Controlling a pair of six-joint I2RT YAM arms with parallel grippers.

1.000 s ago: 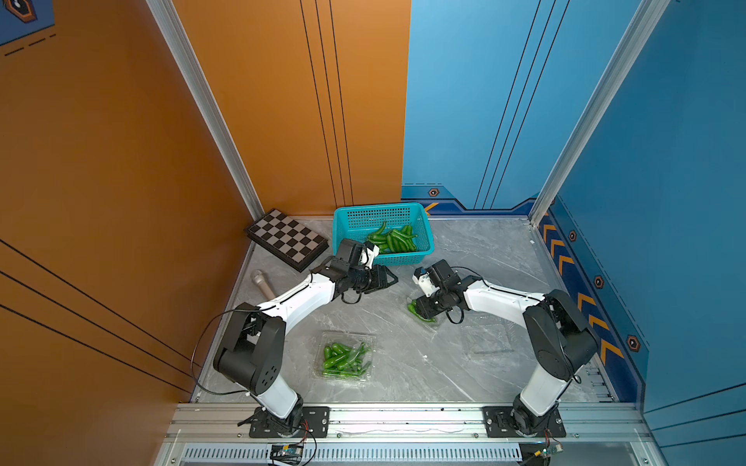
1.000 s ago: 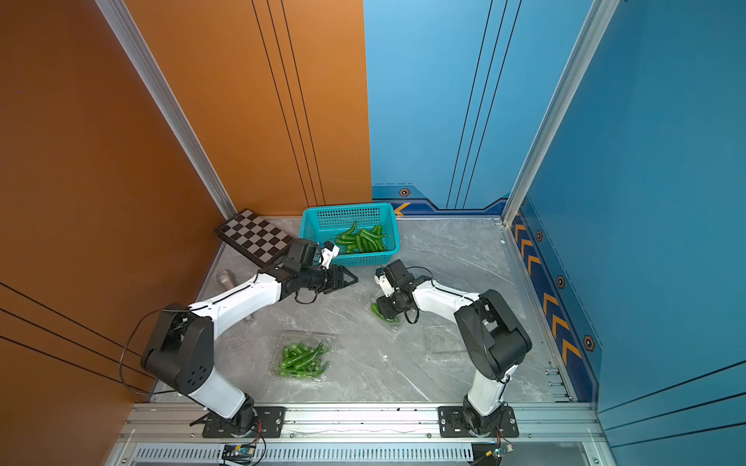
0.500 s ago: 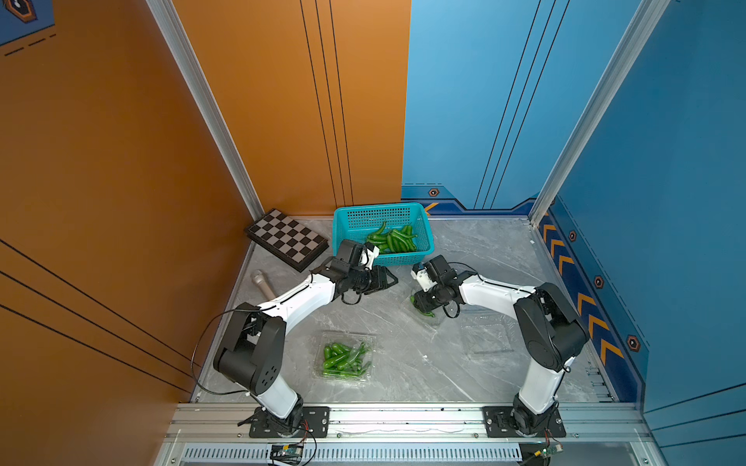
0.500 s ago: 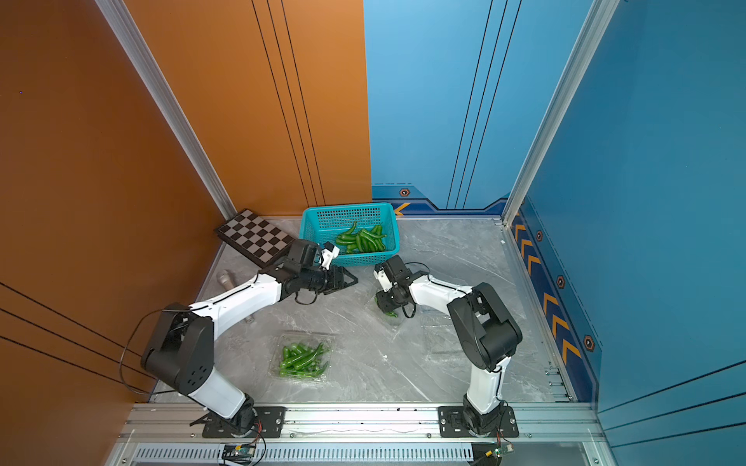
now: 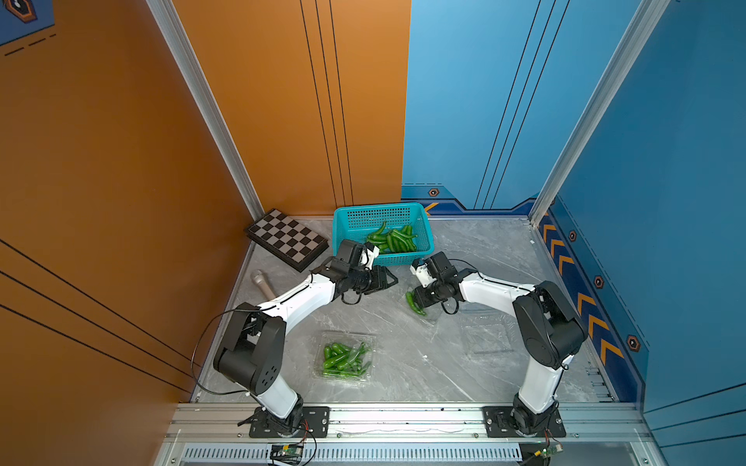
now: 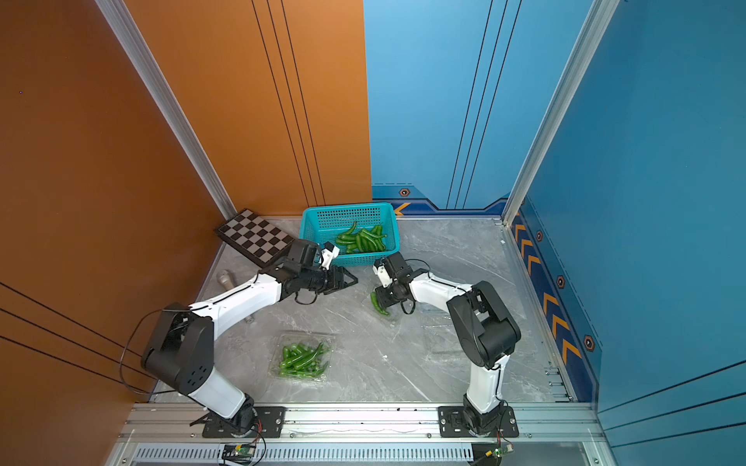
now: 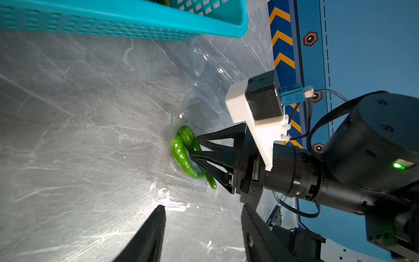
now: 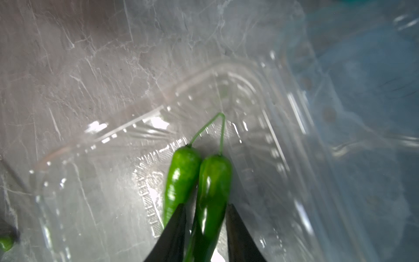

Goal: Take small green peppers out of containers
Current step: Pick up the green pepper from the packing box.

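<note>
My right gripper [image 8: 205, 205] reaches into a clear open container [image 8: 113, 181] on the table and is part open around one of the two small green peppers [image 8: 214, 181] lying side by side in it. In both top views this pair of peppers [image 5: 413, 303] [image 6: 378, 303] shows at the right gripper's [image 5: 416, 298] tips. My left gripper [image 7: 203, 206] hangs open and empty over the table beside the basket [image 5: 393, 278]. A second container [image 5: 369, 343] near the front holds several peppers [image 5: 341, 357]. A third container [image 5: 484, 337] lies by the right arm with no peppers in it.
A teal perforated basket [image 5: 379, 214] with several peppers stands at the back centre. A folded chessboard [image 5: 286, 238] leans at the back left, and a grey microphone [image 5: 262, 284] lies near the left arm. Walls close in on both sides.
The right gripper has shifted a little toward the basket side, and its jaws have narrowed around a pepper. The left arm has not moved.
</note>
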